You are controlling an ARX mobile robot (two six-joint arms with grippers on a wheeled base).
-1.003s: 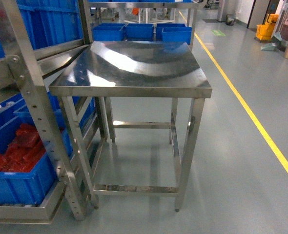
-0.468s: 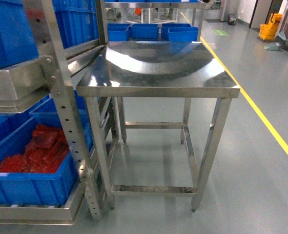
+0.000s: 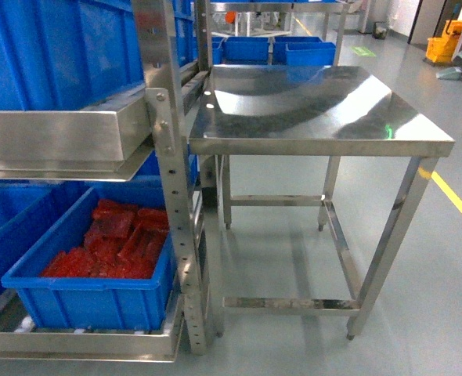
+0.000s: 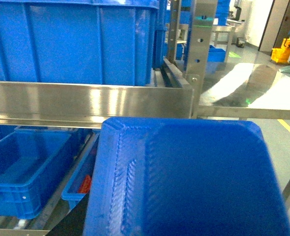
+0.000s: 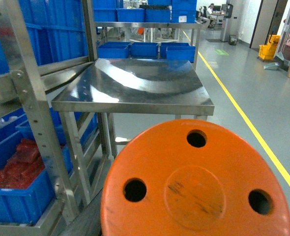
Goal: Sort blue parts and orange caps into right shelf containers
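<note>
Nearest the left wrist camera, a blue part (image 4: 184, 182) with a textured face fills the lower frame; the left claw itself is out of sight, so whether it is wide, narrow or gripping cannot be told. Nearest the right wrist camera, an orange cap (image 5: 196, 184), round with three holes and a raised centre disc, fills the lower frame; the right claw is likewise unseen and its state cannot be told. In the head view, the shelf (image 3: 168, 157) stands at left, its perforated upright just beside the table (image 3: 317, 117). On the shelf's lowest level sits a crate (image 3: 90, 290) holding red pieces (image 3: 117, 243); white rollers show beneath it. A second crate (image 3: 12, 227) lies to its left on the same level. Above, behind a flat steel rail, rests a large upper crate (image 3: 66, 51), seen also in the left wrist view (image 4: 81, 42). The table top is shiny steel, on four legs joined by low crossbars. Beyond it, more crates (image 3: 270, 48) sit in a row. A yellow line (image 3: 454, 200) runs along the grey floor (image 3: 286, 251) at right, and a yellow cart (image 3: 444, 43) stands far back.
</note>
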